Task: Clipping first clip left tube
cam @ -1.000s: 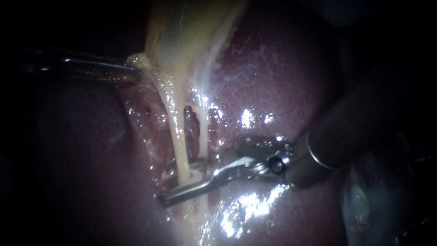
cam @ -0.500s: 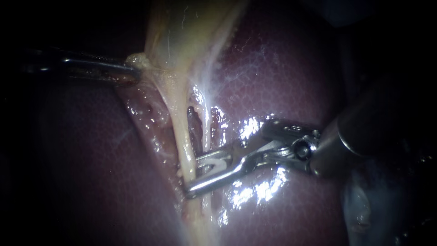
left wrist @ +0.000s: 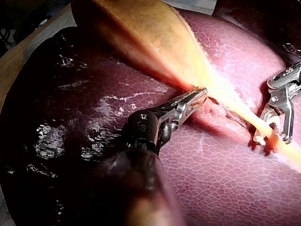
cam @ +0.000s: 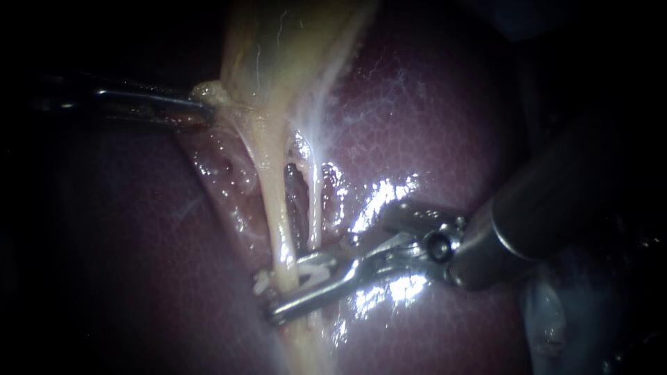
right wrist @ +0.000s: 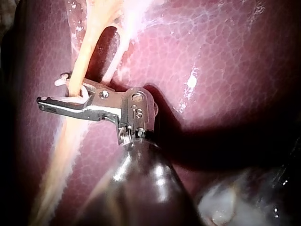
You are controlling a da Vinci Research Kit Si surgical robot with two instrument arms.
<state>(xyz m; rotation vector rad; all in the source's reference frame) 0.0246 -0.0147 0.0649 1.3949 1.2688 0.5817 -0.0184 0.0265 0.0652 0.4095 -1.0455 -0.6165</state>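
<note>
- The liver (cam: 431, 118) fills most of the endoscope view, dark red and wet, with bright glints near the working tip.
- The gallbladder (cam: 285, 48) lies on it at the top, pale yellow, and narrows downward into two strands.
- The right instrument (cam: 276, 298) comes in from the right on a thick dark shaft. Its claw stands part open around the left tube, one arm in front of the tube and the other behind it. It holds the clip between its arms.
- The left instrument (cam: 207, 107) comes in from the left. Its claw is closed on the edge of the gallbladder, at the narrow end.
- The left tube (cam: 276, 222) is the thicker yellow strand. It runs down from the gallbladder and passes through the right claw.
- The right tube (cam: 315, 208) is thinner and paler. It lies just beside the left one, with a dark gap between them.
- The clip (cam: 316, 267) is white. It sits across the left tube and shows on both sides of it.
</note>
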